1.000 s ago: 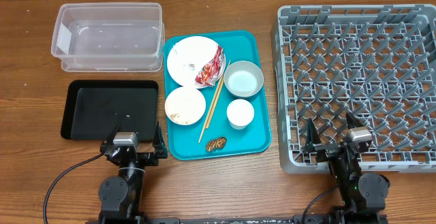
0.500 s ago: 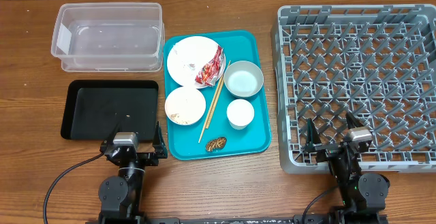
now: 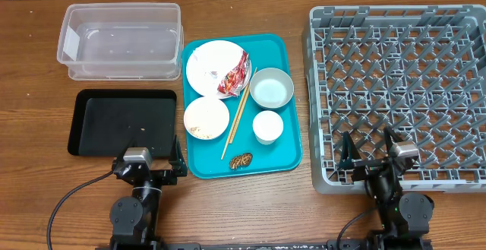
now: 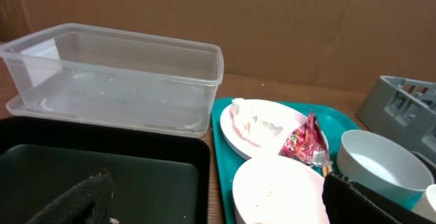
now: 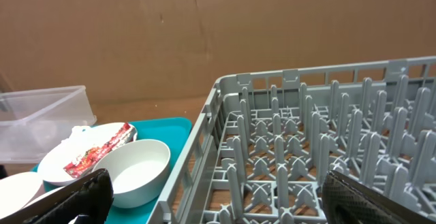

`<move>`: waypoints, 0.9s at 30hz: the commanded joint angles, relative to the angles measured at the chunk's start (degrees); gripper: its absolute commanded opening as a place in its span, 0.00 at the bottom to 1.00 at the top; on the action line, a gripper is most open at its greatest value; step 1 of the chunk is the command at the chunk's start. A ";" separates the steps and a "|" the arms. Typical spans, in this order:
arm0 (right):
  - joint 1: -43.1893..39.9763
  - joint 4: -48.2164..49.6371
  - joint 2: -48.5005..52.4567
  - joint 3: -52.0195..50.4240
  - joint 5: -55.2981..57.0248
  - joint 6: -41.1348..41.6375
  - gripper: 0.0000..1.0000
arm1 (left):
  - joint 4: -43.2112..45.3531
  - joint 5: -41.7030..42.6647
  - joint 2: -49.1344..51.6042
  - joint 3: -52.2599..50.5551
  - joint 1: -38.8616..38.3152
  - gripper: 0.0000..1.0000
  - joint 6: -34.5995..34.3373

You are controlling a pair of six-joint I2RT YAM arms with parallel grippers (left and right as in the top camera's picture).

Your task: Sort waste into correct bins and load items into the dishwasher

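Nothing looks sorted yet. The clear tub (image 3: 121, 45) at the back left corner of the table (image 3: 45, 204) is empty. The black tray (image 3: 114, 125) just in front of it looks empty too, and the grey dish rack (image 3: 402, 90) on the right side holds no tableware.

Everything to be handled sits on the teal tray (image 3: 287, 147) in the middle. The wide plate (image 3: 206, 64) is in its back left corner, with the red-and-white wrapper (image 3: 235, 74) lying over its right rim and a crumpled white tissue (image 4: 257, 125) on it. A small bowl (image 3: 206, 118) with pale scraps sits in front of the plate, a second bowl (image 3: 272, 89) is by the right edge, and the small cup (image 3: 267, 126) is in front of that. A pair of chopsticks (image 3: 239, 113) slants between them, and the brown lump (image 3: 241, 159) lies at the front edge. So all the waste and all the dishes are left to do.

The left gripper (image 3: 149, 162) hovers by the front edge of the black tray, and the right gripper (image 3: 368, 159) is at the front edge of the rack. Both stand wide open with nothing in them.

The table is brown wood grain, and plain brown cardboard (image 4: 286, 26) closes off the space behind it
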 commanded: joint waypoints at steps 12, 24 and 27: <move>-0.24 -12.70 7.65 17.90 8.04 2.23 1.00 | -8.85 1.64 18.73 19.02 0.35 1.00 -2.69; -0.24 -37.44 39.50 46.64 7.61 2.01 1.00 | -47.80 3.23 60.06 65.31 0.35 1.00 0.94; -0.22 -42.84 45.88 52.17 7.61 1.99 1.00 | -54.10 3.32 65.48 69.92 0.35 1.00 2.25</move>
